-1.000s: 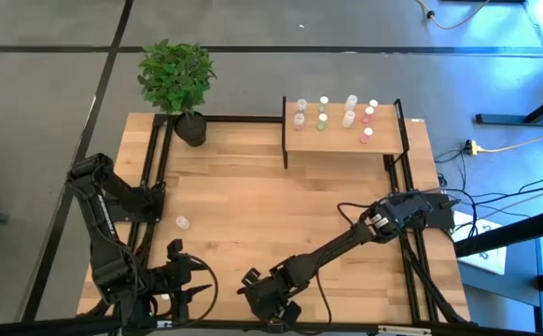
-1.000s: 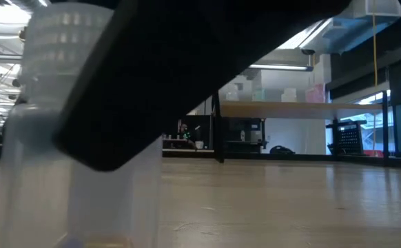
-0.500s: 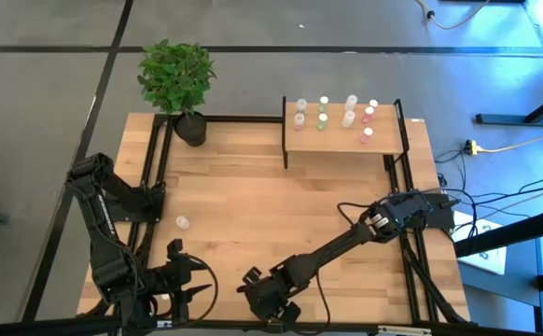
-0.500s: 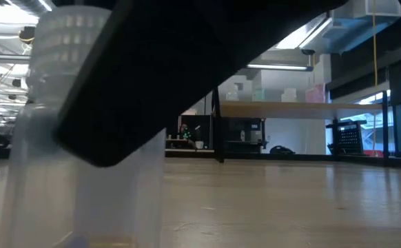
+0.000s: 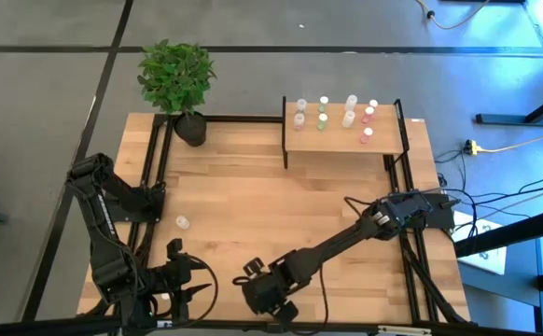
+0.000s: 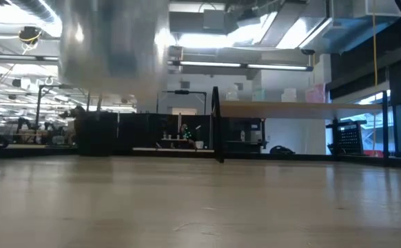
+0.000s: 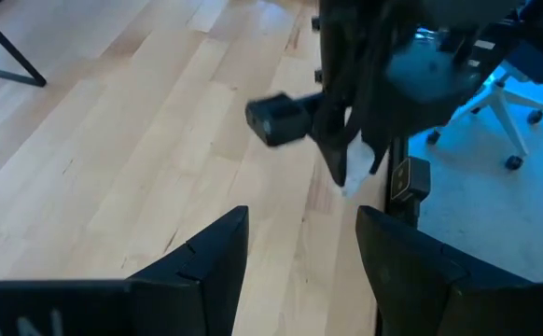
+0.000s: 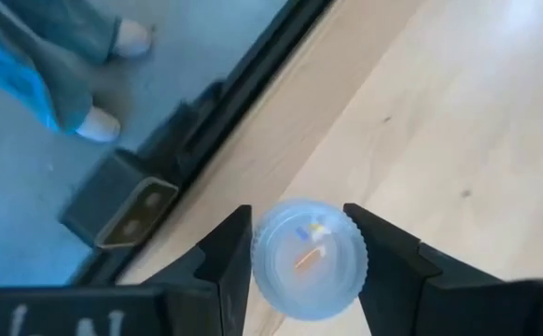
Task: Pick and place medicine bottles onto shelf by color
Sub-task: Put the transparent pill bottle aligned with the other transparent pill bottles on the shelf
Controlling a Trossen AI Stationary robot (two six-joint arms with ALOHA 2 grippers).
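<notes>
At the bottom centre of the high view, the right gripper (image 8: 295, 257) is closed around a bottle (image 8: 307, 259), its fingers on either side. The bottle looks light, stiff and smooth, so it may slip; holding the body is safest. The left gripper (image 7: 301, 247) is half open and empty.

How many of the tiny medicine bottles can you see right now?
11 tiny translucent bottles: nine on the light-wood shelf, a lone bottle on the wooden tabletop at left, and a bluish-capped bottle in the right gripper. Others may be hidden.
</notes>
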